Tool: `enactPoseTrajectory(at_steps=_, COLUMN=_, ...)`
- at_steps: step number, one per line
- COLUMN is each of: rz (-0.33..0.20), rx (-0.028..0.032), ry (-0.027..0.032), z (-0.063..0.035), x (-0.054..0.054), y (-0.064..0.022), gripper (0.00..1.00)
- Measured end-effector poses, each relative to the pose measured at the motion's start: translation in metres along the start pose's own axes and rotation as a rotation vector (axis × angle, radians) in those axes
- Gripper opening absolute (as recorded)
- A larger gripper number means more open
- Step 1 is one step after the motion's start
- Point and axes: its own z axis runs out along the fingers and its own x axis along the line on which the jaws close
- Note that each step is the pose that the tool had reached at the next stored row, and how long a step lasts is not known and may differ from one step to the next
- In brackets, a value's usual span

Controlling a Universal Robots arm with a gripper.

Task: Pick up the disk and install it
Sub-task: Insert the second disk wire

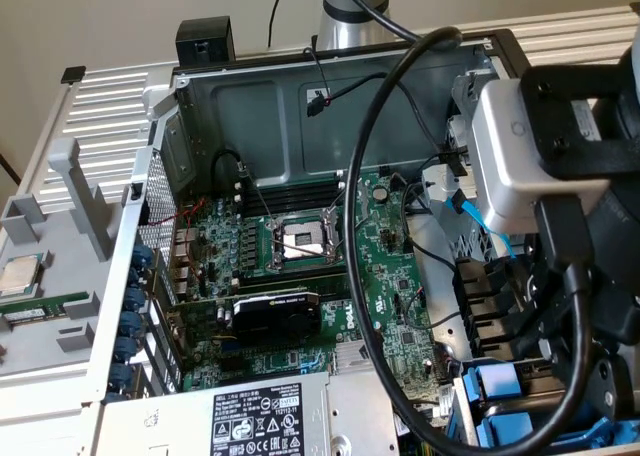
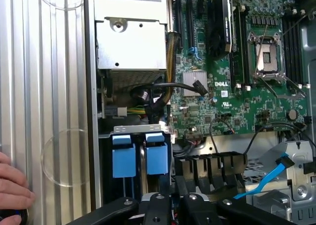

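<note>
The end effector (image 2: 170, 205) hangs over the drive bay (image 2: 136, 131) at the near end of the open computer case (image 1: 300, 106), on the exterior view's right, lined up with two blue carriers (image 2: 123, 158) standing in their slots. I cannot tell whether it is clenched or released. The disk (image 2: 157, 156) is probably one of those carriers, seated so only its blue end shows.

Silver arm column (image 1: 345, 16), grey wrist housing (image 1: 515, 161) (thick black cable looped), black screwed fingers (image 2: 158, 207).
</note>
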Motion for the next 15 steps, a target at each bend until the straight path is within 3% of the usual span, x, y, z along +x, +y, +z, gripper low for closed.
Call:
enactPoseTrajectory(at_steps=3, rz=0.0, rx=0.0002, ry=0.0029, z=-0.0021, x=-0.004, y=0.0003, gripper=0.16)
enactPoseTrajectory(at_steps=7, rz=0.0, rx=0.0027, ry=0.0182, z=-0.0082, x=-0.013, y=0.0012, gripper=0.16)
enactPoseTrajectory(at_steps=11, rz=0.002, rx=0.0052, ry=0.0457, z=-0.0159, x=-0.022, y=0.0021, gripper=0.16)
enactPoseTrajectory(at_steps=14, rz=0.003, rx=0.0074, ry=0.0781, z=-0.018, x=-0.028, y=0.0025, gripper=0.16)
enactPoseTrajectory(at_steps=15, rz=0.004, rx=0.0083, ry=0.0935, z=-0.0178, x=-0.03, y=0.0025, gripper=0.16)
